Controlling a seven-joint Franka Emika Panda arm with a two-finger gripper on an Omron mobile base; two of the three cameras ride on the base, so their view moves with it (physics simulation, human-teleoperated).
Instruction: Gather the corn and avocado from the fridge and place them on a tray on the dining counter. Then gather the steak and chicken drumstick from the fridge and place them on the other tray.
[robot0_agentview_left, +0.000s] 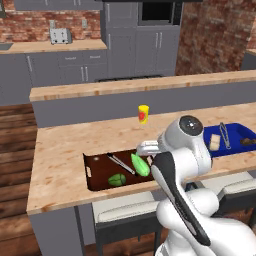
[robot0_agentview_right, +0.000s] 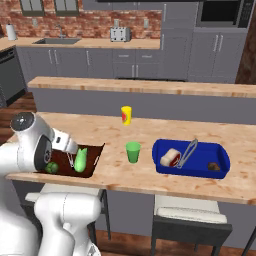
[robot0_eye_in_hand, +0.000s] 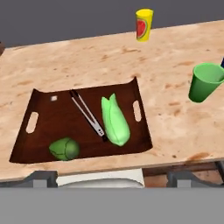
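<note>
The corn (robot0_eye_in_hand: 115, 121), in a green husk, and the round green avocado (robot0_eye_in_hand: 64, 148) lie on the brown tray (robot0_eye_in_hand: 41, 103) with metal tongs (robot0_eye_in_hand: 89, 115) between them. On the blue tray (robot0_agentview_right: 220, 150) to the right lie the red-and-white steak (robot0_agentview_right: 170, 157), a small brown chicken drumstick (robot0_agentview_right: 214, 166) and a second pair of tongs (robot0_agentview_right: 187, 151). My gripper (robot0_agentview_right: 71, 152) hangs above the brown tray's near right part, open, with nothing between its fingers. The corn (robot0_agentview_left: 140, 164) and the avocado (robot0_agentview_left: 117, 180) also show beside my arm.
A green cup (robot0_eye_in_hand: 204, 82) stands on the dining counter (robot0_eye_in_hand: 65, 65) between the two trays. A yellow cup (robot0_eye_in_hand: 144, 25) stands farther back. White-cushioned stools (robot0_agentview_right: 187, 215) sit under the counter's near edge. A raised ledge (robot0_agentview_right: 150, 87) runs behind the counter.
</note>
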